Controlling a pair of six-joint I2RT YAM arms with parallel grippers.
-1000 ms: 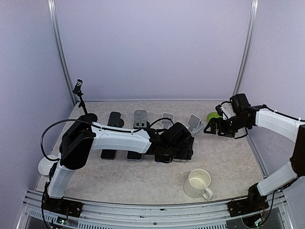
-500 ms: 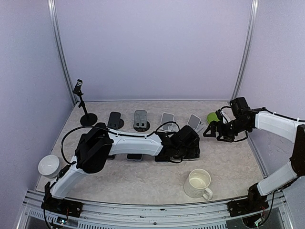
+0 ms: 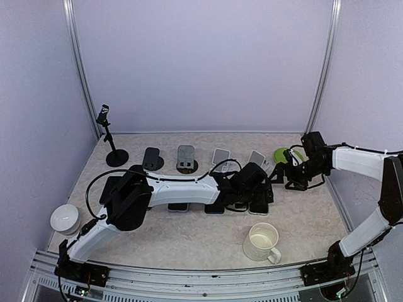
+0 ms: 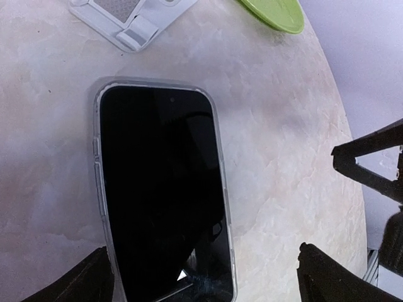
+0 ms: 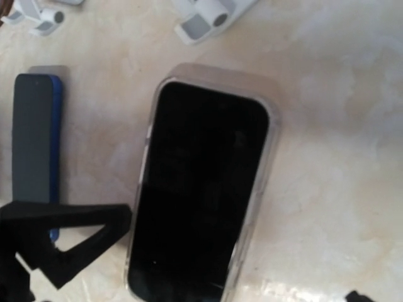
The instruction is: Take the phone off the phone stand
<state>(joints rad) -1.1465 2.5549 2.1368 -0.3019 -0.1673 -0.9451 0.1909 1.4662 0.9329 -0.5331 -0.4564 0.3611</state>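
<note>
Plainly, from the top external view, the removal itself looks done. The phone [image 3: 261, 209] lies flat on the bench [image 3: 189, 236], well off the white phone stand [image 3: 255, 159] in the far row, and the left jaws hang low over it. The right jaws hover near the green dish [image 3: 283, 154] and carry nothing. I judge the step in hand to be the let-go. The next move calls for the left arm to rise straight up and draw back without nudging the phone. The phone's long axis seems to run roughly near to far across the bench, though the arm hides most of it.

Seen from the left wrist, the phone [image 4: 160, 195] lies screen up in a clear case. Its long axis runs up the picture, and its top end, with the small camera dot, points toward the phone stand [image 4: 129, 22]. The left jaws are spread wide, one finger at each lower corner. The right one is clearly apart from the case, and I cannot tell whether the left one brushes it.

Seen from the right wrist, the phone [image 5: 201, 189] lies flat with its long axis tipped slightly from upright. Its upper end is nearest the phone stand [image 5: 204, 19], and a blue phone [image 5: 34, 138] lies off to its left. The right jaws are spread wide and grip nothing.
</note>
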